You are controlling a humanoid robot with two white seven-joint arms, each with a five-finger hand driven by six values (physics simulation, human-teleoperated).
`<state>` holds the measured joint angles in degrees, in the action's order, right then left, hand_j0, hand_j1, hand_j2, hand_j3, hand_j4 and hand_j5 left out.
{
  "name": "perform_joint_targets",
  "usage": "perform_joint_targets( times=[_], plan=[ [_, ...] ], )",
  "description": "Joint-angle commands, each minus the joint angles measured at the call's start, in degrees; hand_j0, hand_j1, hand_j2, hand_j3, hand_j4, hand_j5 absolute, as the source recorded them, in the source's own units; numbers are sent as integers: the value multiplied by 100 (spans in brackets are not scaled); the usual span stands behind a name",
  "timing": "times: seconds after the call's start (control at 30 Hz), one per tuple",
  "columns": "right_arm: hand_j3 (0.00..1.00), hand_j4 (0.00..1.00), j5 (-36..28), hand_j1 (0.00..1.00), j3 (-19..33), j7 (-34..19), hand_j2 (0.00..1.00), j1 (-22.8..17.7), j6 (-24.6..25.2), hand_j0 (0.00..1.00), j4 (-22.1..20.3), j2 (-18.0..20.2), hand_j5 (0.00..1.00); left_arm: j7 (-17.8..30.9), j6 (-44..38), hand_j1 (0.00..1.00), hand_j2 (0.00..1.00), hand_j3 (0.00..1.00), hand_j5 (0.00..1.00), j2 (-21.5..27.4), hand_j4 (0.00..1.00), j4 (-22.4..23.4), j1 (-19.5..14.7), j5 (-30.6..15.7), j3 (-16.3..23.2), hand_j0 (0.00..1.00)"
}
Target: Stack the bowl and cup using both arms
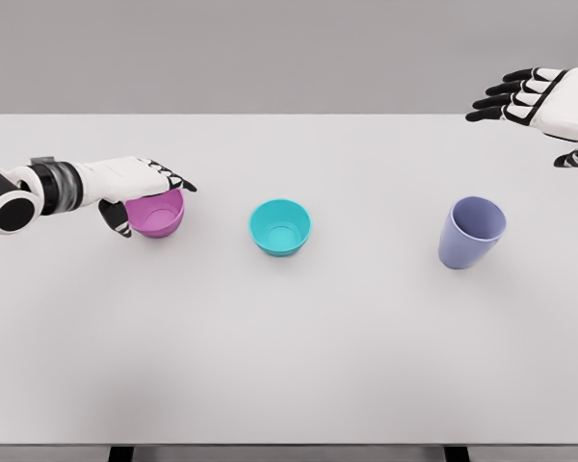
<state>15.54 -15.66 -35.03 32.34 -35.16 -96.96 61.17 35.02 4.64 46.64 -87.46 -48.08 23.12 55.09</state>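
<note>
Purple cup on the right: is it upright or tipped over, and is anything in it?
Upright. The purple cup stands on its base on the white table, mouth up and leaning slightly in the view. Its visible interior looks empty.

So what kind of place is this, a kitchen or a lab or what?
Most likely a simulated test bench, not a kitchen: a bare white table against a blank grey wall, holding only a pink bowl, a teal bowl and a purple cup, with the left hand at the pink bowl.

One head camera looks down, fairly near, across the white table (pixel 289 366).
</note>
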Motion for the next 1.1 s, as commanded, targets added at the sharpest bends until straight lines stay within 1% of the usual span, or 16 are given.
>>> perform_joint_targets(
  times=[0.0, 0.43, 0.53, 0.73, 0.8, 0.83, 0.93, 1.07],
  plan=[
    [100, 100, -25, 100, 1, 3, 100, 0, 16, 100, 1, 0, 100, -2, 2, 100, 100, 100, 100, -32, 100, 36, 0, 18, 2, 100],
    [100, 100, -25, 100, -7, 3, 100, 18, 16, 100, 1, -27, 100, -2, 1, 100, 100, 100, 100, -41, 100, 53, 53, 61, 11, 100],
    [100, 100, -25, 100, -7, 3, 100, 9, 16, 100, 1, -27, 100, -2, 2, 100, 100, 100, 100, -155, 100, 247, 44, 79, 11, 100],
    [100, 100, -25, 100, -42, 3, 100, -62, 16, 100, -7, -53, 100, -2, 2, 100, 100, 100, 100, -164, 100, 255, 53, 167, 11, 100],
    [100, 100, -25, 100, -51, 3, 100, -62, 16, 100, -7, -53, 100, -2, 2, 94, 94, 94, 94, -164, 94, 264, 53, 185, 11, 94],
    [100, 100, -25, 100, -69, 3, 100, -62, 16, 100, -7, -62, 100, -2, 2, 85, 85, 85, 85, -164, 85, 264, 53, 185, 11, 85],
    [100, 100, -25, 100, -78, 3, 100, -62, 16, 100, -7, -62, 100, -2, 2, 75, 75, 75, 75, -164, 75, 256, 88, 193, 11, 75],
    [100, 100, -25, 100, -78, 3, 100, -61, 16, 100, 1, -62, 100, -2, 2, 71, 71, 71, 71, -164, 71, 229, 88, 193, 10, 71]
  ],
)
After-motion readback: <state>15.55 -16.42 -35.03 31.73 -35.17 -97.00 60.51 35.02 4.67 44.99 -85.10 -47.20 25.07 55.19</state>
